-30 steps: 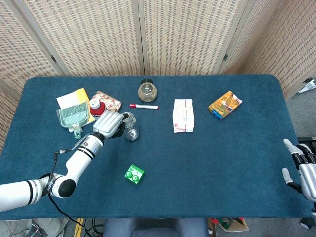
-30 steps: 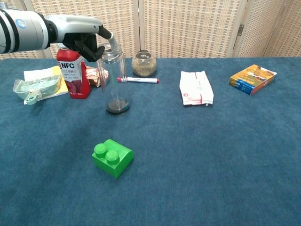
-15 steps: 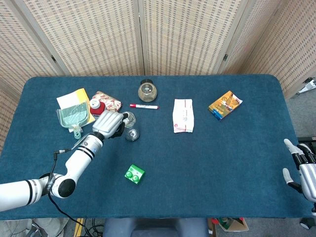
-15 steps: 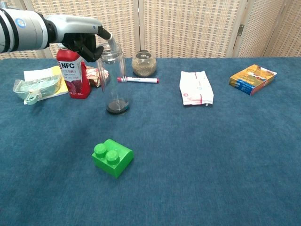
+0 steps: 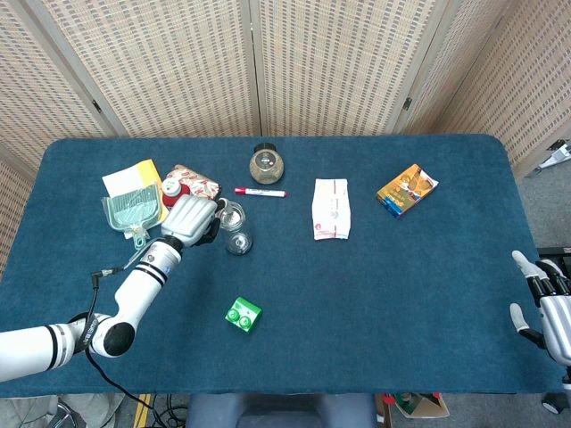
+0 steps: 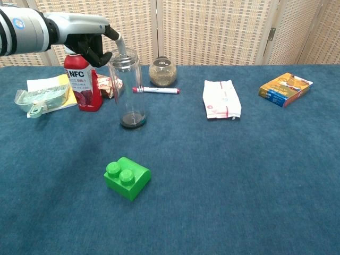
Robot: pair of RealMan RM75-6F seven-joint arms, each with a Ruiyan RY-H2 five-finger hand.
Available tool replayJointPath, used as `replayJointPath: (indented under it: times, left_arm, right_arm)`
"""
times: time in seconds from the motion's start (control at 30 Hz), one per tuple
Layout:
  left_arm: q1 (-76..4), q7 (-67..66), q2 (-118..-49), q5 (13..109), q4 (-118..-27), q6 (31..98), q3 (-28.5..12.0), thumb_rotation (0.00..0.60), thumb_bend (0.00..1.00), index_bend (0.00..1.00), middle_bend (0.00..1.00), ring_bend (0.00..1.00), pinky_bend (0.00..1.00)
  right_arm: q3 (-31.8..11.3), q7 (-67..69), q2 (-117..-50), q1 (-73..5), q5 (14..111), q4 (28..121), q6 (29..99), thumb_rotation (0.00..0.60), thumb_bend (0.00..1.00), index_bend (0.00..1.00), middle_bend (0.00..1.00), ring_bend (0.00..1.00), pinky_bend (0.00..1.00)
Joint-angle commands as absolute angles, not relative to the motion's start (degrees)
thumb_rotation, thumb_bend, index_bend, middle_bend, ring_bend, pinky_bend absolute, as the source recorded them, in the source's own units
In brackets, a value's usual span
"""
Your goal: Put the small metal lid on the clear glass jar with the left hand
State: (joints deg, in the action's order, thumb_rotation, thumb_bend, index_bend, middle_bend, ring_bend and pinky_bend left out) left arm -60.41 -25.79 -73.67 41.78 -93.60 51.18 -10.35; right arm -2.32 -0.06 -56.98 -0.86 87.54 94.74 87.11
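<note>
Left robot hand (image 6: 87, 38) beside open glass jar (image 6: 126, 90)

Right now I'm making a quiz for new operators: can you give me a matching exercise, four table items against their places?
Things:
1 green block
2 red marker
3 white packet
4 yellow-blue box

Places:
A far right
B nearest the camera
C just right of the clear glass jar
D between marker and box

Pairs: 1-B, 2-C, 3-D, 4-A

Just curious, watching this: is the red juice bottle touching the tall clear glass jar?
Apart. In the chest view a strip of blue table shows between the red juice bottle and the clear glass jar, which stands to its right.
</note>
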Motion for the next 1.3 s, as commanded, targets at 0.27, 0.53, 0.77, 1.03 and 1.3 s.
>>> replayJointPath:
  times: [0.27, 0.53, 0.77, 1.03, 1.3]
  left_arm:
    - [-60.7, -26.9, -73.9, 40.9, -93.5, 51.0, -10.0, 0.6, 0.43, 0.32, 1.0, 0.95, 1.0]
    - [-60.9, -27.6, -74.1, 40.5, -93.6, 50.8, -9.8, 0.6, 0.43, 0.32, 1.0, 0.95, 1.0]
    - [-61.1, -27.8, -74.0, 40.1, -93.9, 50.9, -9.8, 0.6, 0.43, 0.32, 1.0, 0.95, 1.0]
    - [-59.2, -24.4, -72.3, 42.1, -95.8, 52.9, -11.4, 0.6, 0.43, 0.32, 1.0, 0.95, 1.0]
    - [-54.2, -18.0, -70.2, 47.7, -98.5, 58.9, -13.1, 0.6, 0.43, 0.3, 0.96, 0.87, 1.0]
  right_arm:
    - [-2.3, 0.0, -57.0, -0.9, 87.5, 94.7, 87.0, 0.6, 0.44, 0.05, 0.21, 0.11, 0.28]
    - [-2.3, 0.1, -57.0, -0.7, 87.5, 94.6, 87.2, 0.6, 0.44, 0.05, 0.21, 0.11, 0.28]
    - [-2.3, 0.3, -57.0, -0.6, 87.5, 94.5, 87.4, 0.6, 0.44, 0.05, 0.21, 0.11, 0.28]
    - [-2.4, 0.4, -56.9, -0.6, 87.6, 94.5, 87.5, 0.6, 0.44, 0.05, 0.21, 0.12, 0.28]
    - [-2.8, 0.4, -56.3, -1.0, 87.5, 94.7, 87.5, 0.6, 0.44, 0.05, 0.21, 0.11, 0.28]
